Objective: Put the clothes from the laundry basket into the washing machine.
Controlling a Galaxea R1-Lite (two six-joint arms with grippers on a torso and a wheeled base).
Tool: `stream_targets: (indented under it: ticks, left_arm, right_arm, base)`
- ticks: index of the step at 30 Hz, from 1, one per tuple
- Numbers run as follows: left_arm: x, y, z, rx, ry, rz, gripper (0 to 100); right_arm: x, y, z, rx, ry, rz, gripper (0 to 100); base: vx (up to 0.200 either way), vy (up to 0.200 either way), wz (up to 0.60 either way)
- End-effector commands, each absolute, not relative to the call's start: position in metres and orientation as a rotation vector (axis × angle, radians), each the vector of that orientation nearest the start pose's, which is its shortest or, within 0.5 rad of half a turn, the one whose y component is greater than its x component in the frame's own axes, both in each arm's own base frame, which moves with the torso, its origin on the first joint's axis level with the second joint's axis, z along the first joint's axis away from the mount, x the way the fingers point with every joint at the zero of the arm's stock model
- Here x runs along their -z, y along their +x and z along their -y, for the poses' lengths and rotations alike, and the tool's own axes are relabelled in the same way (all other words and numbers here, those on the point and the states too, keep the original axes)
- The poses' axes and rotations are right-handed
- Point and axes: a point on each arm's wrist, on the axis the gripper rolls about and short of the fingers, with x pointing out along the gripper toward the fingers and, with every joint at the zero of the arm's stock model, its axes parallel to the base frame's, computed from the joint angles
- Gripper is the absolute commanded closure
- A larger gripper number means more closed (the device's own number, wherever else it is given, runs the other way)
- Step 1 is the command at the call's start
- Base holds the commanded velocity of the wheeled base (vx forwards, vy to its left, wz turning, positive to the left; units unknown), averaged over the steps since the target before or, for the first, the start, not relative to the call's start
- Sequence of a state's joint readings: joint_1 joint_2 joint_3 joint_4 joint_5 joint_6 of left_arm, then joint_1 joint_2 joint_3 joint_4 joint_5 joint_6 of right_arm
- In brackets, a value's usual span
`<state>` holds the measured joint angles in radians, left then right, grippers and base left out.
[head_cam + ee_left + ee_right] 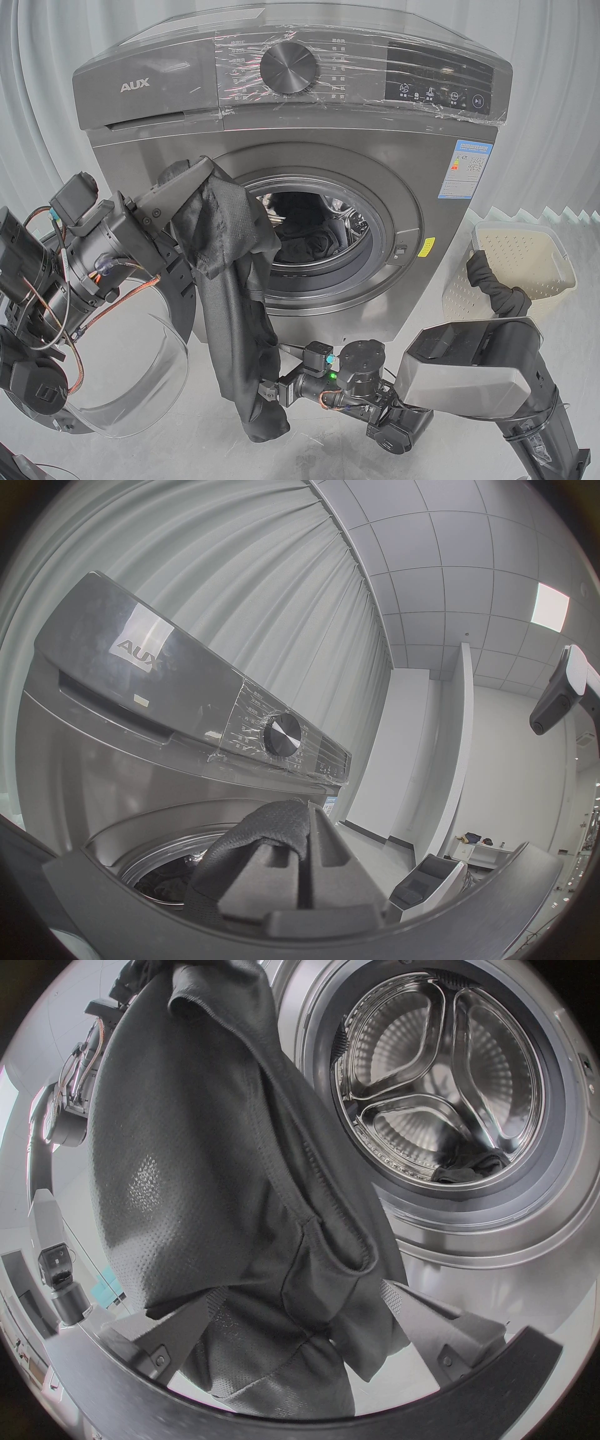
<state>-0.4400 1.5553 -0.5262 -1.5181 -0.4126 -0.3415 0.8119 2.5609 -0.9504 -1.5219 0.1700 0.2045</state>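
A long black garment (234,300) hangs in front of the open washing machine (350,156). My left gripper (182,187) is shut on its top edge, up beside the left rim of the drum opening (312,231); the pinched cloth (262,836) sits between the closed fingers (325,867). My right gripper (267,392) is low in front of the machine, open, with the garment's lower part (250,1222) hanging between its spread fingers (450,1335). Dark clothes (469,1166) lie inside the drum. Another black garment (494,287) drapes over the rim of the cream laundry basket (537,262).
The machine's clear round door (144,375) stands swung open at the lower left, under my left arm. The basket stands on the floor to the right of the machine. Pale curtains hang behind.
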Motion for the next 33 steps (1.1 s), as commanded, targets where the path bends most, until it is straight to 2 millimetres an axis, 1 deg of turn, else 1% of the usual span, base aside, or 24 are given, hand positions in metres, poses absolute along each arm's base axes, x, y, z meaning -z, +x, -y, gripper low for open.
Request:
stream_targets:
  ticks: [1,5,6,8,10,13,18,21,23,29,30,33]
  left_arm:
    - [-0.237,0.212,0.109,0.912,-0.322,0.357,100]
    - [-0.238,0.211,0.109,0.913,-0.325,0.359,100]
    - [-0.237,0.211,0.109,0.913,-0.327,0.357,100]
    - [-0.237,0.211,0.109,0.913,-0.325,0.358,100]
    - [-0.238,0.211,0.109,0.914,-0.327,0.359,100]
    - [-0.238,0.211,0.109,0.913,-0.325,0.359,100]
    - [-0.238,0.21,0.109,0.915,-0.326,0.359,100]
    - [-0.237,0.21,0.109,0.915,-0.326,0.357,100]
    - [-0.238,0.21,0.109,0.914,-0.326,0.362,100]
    - [-0.238,0.21,0.109,0.915,-0.327,0.362,100]
    - [-0.238,0.21,0.109,0.915,-0.326,0.362,100]
    - [-0.238,0.21,0.109,0.915,-0.326,0.359,100]
  right_arm:
    - [0.02,0.292,-0.31,-0.97,0.169,-0.17,0]
    - [0.018,0.303,-0.317,-0.965,0.186,-0.134,0]
    - [0.019,0.305,-0.316,-0.962,0.187,-0.132,0]
    - [0.021,0.322,-0.312,-0.931,0.195,-0.107,0]
    - [0.022,0.327,-0.311,-0.923,0.198,-0.103,0]
    - [0.022,0.328,-0.311,-0.923,0.206,-0.099,0]
    - [0.02,0.323,-0.318,-0.983,0.234,-0.096,0]
    - [0.019,0.322,-0.319,-0.988,0.237,-0.091,0]
    - [0.022,0.325,-0.322,-0.999,0.239,-0.081,0]
    - [0.023,0.329,-0.326,-1.006,0.248,-0.049,0]
    - [0.023,0.329,-0.326,-1.004,0.248,-0.049,100]
    - [0.022,0.329,-0.326,-1.004,0.249,-0.048,100]
  base:
    - [0.0,0.0,0.0]
    - [0.0,0.0,0.0]
    - [0.0,0.0,0.0]
    - [0.0,0.0,0.0]
    - [0.0,0.0,0.0]
    - [0.0,0.0,0.0]
    - [0.0,0.0,0.0]
    - [0.0,0.0,0.0]
    - [0.0,0.0,0.0]
    - [0.0,0.0,0.0]
    - [0.0,0.0,0.0]
    - [0.0,0.0,0.0]
